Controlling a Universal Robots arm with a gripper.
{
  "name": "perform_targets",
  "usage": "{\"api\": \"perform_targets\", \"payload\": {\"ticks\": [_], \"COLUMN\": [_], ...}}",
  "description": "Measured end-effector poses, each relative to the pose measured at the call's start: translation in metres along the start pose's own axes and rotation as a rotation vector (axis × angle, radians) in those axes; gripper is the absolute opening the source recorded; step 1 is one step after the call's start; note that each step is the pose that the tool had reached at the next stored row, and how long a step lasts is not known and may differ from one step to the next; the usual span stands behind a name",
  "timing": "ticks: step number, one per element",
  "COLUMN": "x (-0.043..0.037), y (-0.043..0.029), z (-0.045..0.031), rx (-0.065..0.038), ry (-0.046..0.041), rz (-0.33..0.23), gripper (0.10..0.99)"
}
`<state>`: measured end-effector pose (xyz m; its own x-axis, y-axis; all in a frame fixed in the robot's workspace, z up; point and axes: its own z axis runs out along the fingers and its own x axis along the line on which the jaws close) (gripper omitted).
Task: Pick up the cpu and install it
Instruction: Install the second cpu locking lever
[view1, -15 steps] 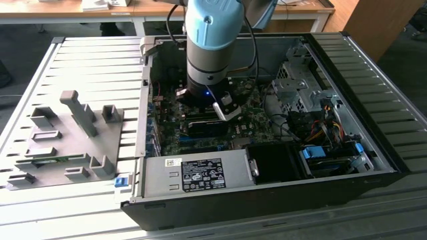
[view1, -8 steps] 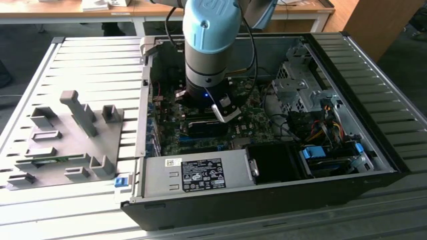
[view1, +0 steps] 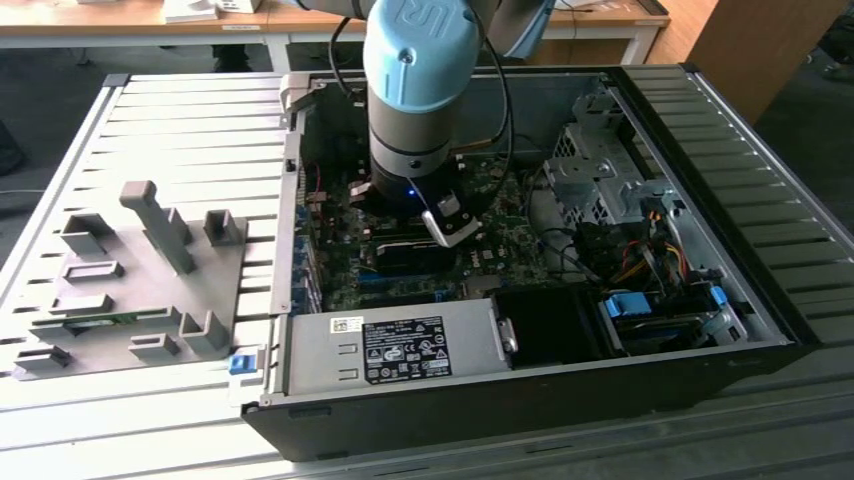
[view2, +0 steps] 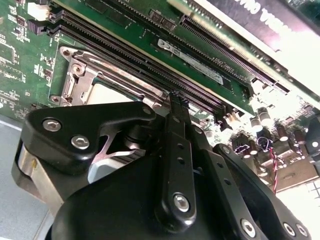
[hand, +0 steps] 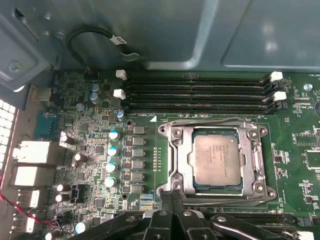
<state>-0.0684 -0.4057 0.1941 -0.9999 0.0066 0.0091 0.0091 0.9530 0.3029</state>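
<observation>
- One robot arm (view1: 416, 110) reaches down into the open computer case (view1: 534, 300), which lies on its side on the ribbed bench (view1: 187, 130).
- The cpu (hand: 217, 161) sits inside the socket (hand: 216, 162) on the green motherboard (hand: 150, 130), with the metal frame (hand: 176, 165) around it; its silvery top is visible through the frame opening in the first wrist view.
- The end effector (hand: 172, 200) is just beside the socket, at the edge of the frame, and it holds nothing. Its fingers (hand: 176, 212) are pressed together at the tips, so it is closed.
- In the second wrist view the black finger (view2: 176, 150) points at the frame edge, and a pale part of the cpu (view2: 107, 92) shows behind the black linkage.
- Four long memory slots (hand: 197, 92) run next to the socket, with white latches at their ends.
- Several small round capacitors (hand: 112, 150) stand in a row on the other side of the socket.
- In the exterior view, a grey tray (view1: 134, 290) with upright holders lies on the bench at the exterior view's left of the case, well apart from the arm.
- A power supply box (view1: 387, 350) with labels sits at the near edge of the case.
</observation>
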Motion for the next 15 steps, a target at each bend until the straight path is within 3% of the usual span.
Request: {"api": "perform_targets", "payload": {"ticks": [15], "x": [0.0041], "y": [-0.0012], "z": [0.0036], "rx": [-0.032], "ry": [-0.0031], "rz": [-0.001], "gripper": [0.106]}}
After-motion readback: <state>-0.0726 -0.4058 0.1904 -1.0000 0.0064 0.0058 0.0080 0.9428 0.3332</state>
